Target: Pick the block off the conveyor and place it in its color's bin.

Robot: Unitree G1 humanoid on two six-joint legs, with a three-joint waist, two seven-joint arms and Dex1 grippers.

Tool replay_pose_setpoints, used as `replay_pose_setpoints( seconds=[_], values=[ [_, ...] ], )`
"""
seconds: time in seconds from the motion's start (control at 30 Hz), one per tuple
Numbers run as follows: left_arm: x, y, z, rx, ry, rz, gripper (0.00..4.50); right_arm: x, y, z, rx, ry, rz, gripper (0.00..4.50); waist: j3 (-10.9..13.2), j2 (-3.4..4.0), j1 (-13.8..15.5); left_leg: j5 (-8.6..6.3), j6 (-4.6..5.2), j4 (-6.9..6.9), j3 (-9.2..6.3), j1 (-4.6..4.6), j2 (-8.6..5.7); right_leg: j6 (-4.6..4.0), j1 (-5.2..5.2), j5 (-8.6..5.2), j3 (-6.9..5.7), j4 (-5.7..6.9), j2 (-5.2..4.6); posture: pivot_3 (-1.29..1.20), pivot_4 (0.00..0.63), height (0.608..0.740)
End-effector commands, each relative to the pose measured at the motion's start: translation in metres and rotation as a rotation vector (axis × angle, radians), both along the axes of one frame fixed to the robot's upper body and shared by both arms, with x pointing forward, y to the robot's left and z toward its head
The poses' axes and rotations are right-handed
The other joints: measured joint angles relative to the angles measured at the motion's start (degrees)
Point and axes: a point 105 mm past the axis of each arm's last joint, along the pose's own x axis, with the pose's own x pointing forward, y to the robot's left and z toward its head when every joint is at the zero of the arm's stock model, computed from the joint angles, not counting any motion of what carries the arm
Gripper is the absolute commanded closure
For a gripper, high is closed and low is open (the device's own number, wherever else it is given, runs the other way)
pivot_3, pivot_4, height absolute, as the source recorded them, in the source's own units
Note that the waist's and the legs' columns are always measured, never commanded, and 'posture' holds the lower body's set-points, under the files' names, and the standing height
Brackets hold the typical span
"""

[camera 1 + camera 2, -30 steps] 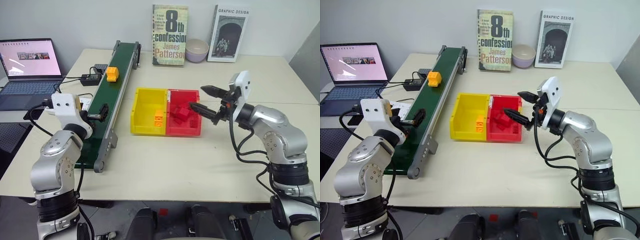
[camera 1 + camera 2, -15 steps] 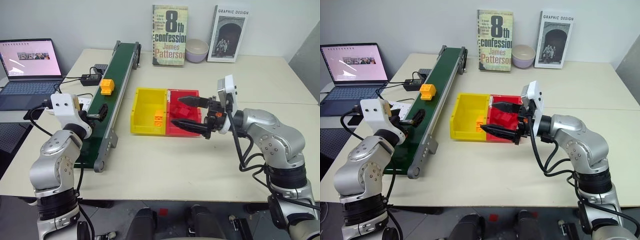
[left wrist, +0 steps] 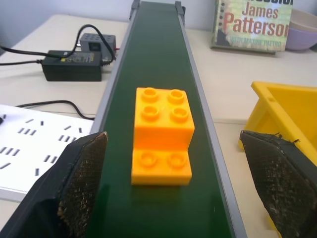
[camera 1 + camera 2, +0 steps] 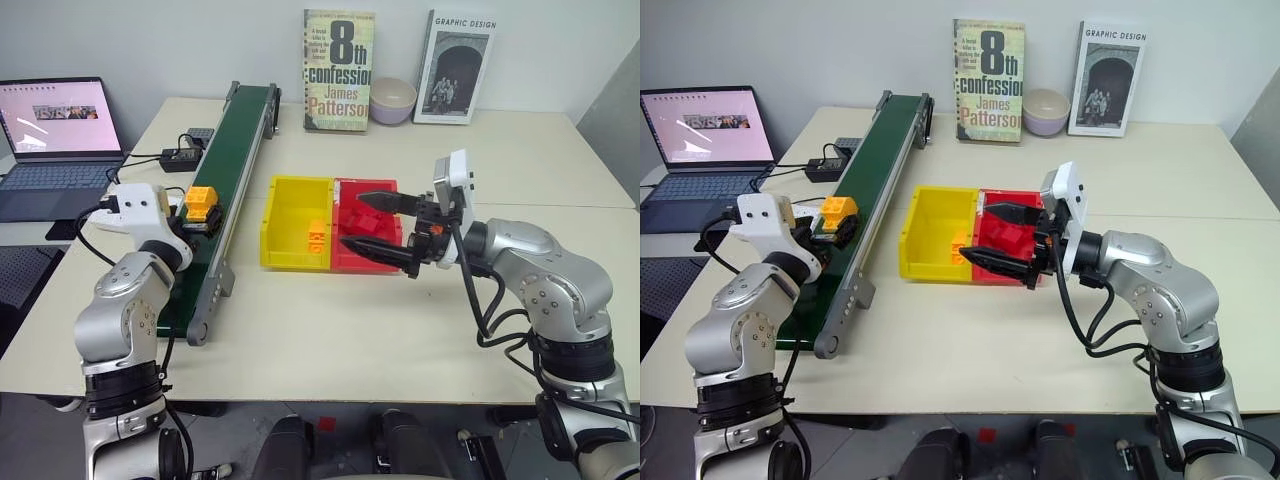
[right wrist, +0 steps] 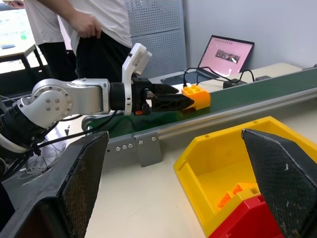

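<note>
The yellow-orange block (image 4: 201, 200) rides on the dark green conveyor (image 4: 242, 135), near its front half. My left gripper (image 4: 204, 213) is open and level over the belt. Its fingers (image 3: 81, 181) stand on either side of the block (image 3: 162, 134) without touching it. The yellow bin (image 4: 293, 256) sits right of the conveyor, with an orange brick (image 4: 318, 238) inside it. My right gripper (image 4: 352, 220) is open, points left and hovers where the yellow bin meets the red bin (image 4: 372, 184), holding nothing.
A laptop (image 4: 58, 130) and a power adapter (image 4: 181, 158) with cables lie left of the belt. Two books (image 4: 340, 70) and a bowl (image 4: 393, 100) stand at the back. A white power strip lies beside the belt. A person (image 5: 79, 29) stands beyond the table.
The block rode down the belt and now sits between my left gripper's fingers. My right gripper swung left over the bins a second ago, then stayed still.
</note>
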Motion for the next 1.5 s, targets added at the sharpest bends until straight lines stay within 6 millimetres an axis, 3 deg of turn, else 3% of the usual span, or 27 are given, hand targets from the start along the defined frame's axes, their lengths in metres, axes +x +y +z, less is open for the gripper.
replay_pose_setpoints(
  seconds=[0.03, 0.07, 0.3, 0.6, 0.83, 1.0, 1.2, 1.33, 1.5],
  values=[
    [0.0, 0.004, 0.007, 0.003, -0.021, 0.013, 0.19, -0.005, -0.003, 0.012, 0.021, -0.053, -0.004, 0.0, 0.0, 0.0, 0.0, 0.0, 0.0, 0.0, 0.0, 0.0, 0.0, 0.0, -0.01, 0.0, 0.0, 0.0, 0.0, 0.0, 0.15, 0.74],
    [-0.002, 0.004, 0.007, -0.021, -0.018, 0.013, 0.19, -0.004, -0.003, 0.012, 0.022, -0.055, -0.007, 0.0, 0.0, 0.0, 0.0, 0.0, 0.0, 0.0, 0.0, 0.0, 0.0, 0.0, -0.01, 0.0, 0.0, 0.0, 0.0, 0.0, 0.15, 0.74],
    [-0.016, 0.004, -0.002, -0.031, 0.04, 0.051, 1.54, -0.004, -0.005, 0.014, 0.027, -0.06, -0.016, 0.0, 0.0, 0.0, 0.0, 0.0, 0.0, -0.01, 0.0, -0.01, 0.0, 0.0, -0.01, 0.0, 0.01, -0.01, -0.06, 0.0, 0.15, 0.74],
    [-0.021, 0.012, -0.003, -0.049, 0.073, 0.112, 2.94, 0.001, -0.004, 0.018, 0.036, -0.068, -0.02, 0.0, 0.0, 0.0, 0.0, 0.0, 0.0, 0.01, -0.02, 0.02, 0.0, 0.0, 0.02, 0.0, -0.01, 0.02, -0.01, 0.0, 0.15, 0.74],
    [-0.014, 0.015, 0.007, -0.03, 0.055, 0.089, 2.95, 0.002, -0.005, 0.018, 0.035, -0.075, -0.028, 0.0, 0.0, 0.0, 0.0, 0.0, 0.0, 0.0, -0.02, 0.02, 0.0, 0.0, 0.01, 0.0, -0.01, 0.01, 0.0, 0.0, 0.15, 0.74],
    [0.0, -0.012, 0.033, 0.084, -0.005, -0.103, 2.95, 0.002, -0.01, 0.019, 0.019, -0.095, -0.058, 0.0, 0.0, 0.0, 0.1, 0.0, 0.0, 0.0, -0.01, -0.01, -0.01, 0.0, 0.0, -0.01, -0.03, 0.0, 0.09, 0.0, 0.15, 0.74],
    [0.025, -0.066, 0.064, 0.155, -0.07, -0.399, 2.95, 0.003, -0.027, 0.012, -0.102, -0.149, -0.199, 0.0, 0.0, -0.01, 0.5, 0.0, 0.0, 0.0, 0.07, -0.08, -0.12, 0.0, 0.0, -0.01, -0.05, -0.09, 0.07, 0.0, 0.15, 0.74],
    [0.04, -0.095, 0.056, 0.209, -0.037, -0.532, 2.95, 0.0, -0.036, 0.002, -0.155, -0.154, -0.265, 0.0, 0.0, -0.01, 0.5, 0.0, 0.0, -0.04, 0.09, -0.07, -0.12, 0.01, -0.01, -0.01, -0.05, -0.1, 0.08, 0.0, 0.15, 0.74],
    [0.05, -0.116, 0.04, 0.281, 0.003, -0.629, 2.95, -0.006, -0.034, -0.007, -0.203, -0.171, -0.288, 0.0, 0.0, 0.0, -0.1, 0.0, 0.01, -0.07, 0.16, -0.07, -0.05, 0.01, -0.1, -0.01, -0.06, -0.05, 0.14, 0.0, 0.15, 0.74]
  ],
)
